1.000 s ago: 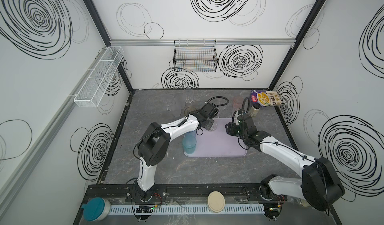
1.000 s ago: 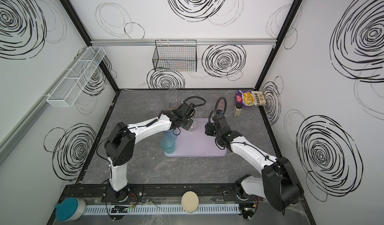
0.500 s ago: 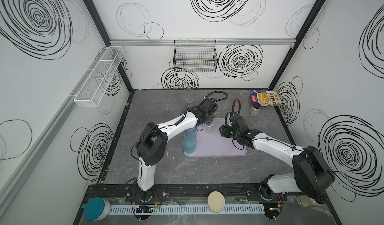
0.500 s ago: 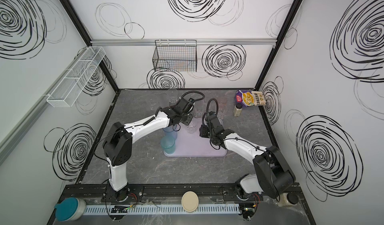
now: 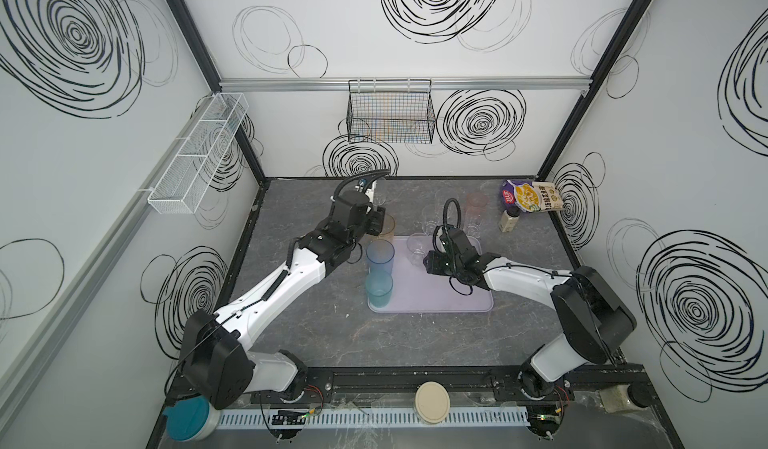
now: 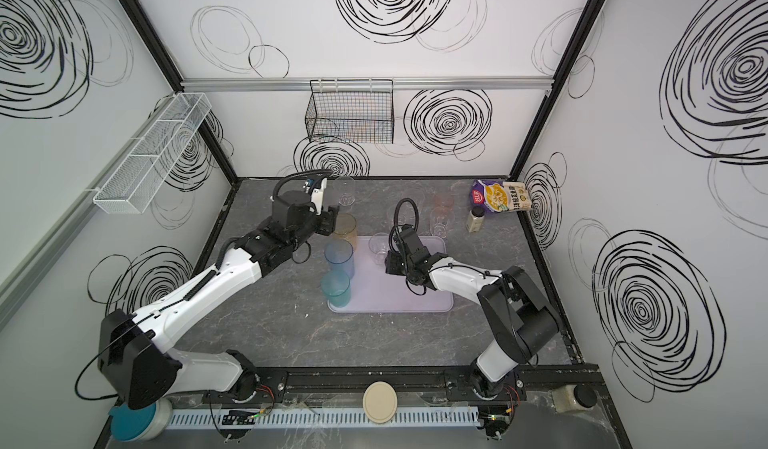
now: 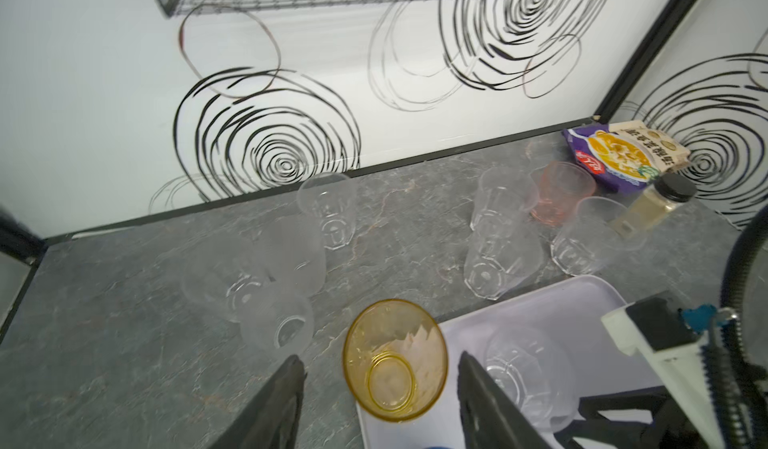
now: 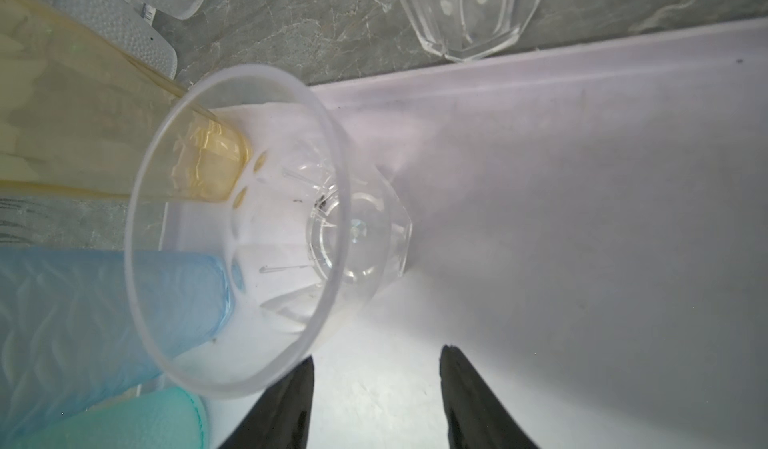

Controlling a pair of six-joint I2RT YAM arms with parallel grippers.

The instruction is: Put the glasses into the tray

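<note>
- Left gripper (image 7: 380, 357): jaws spread, amber glass (image 7: 397, 380) seen between them, untouched
- Right gripper (image 8: 378, 354): jaws spread, empty, over tray (image 8: 582, 218) beside clear glass (image 8: 266, 235)

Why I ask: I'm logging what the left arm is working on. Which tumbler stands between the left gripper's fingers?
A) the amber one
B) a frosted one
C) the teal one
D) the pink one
A: in the left wrist view the amber glass stands upright at the corner of the tray, between the spread fingers of the left gripper, with a gap showing on each side.
</note>
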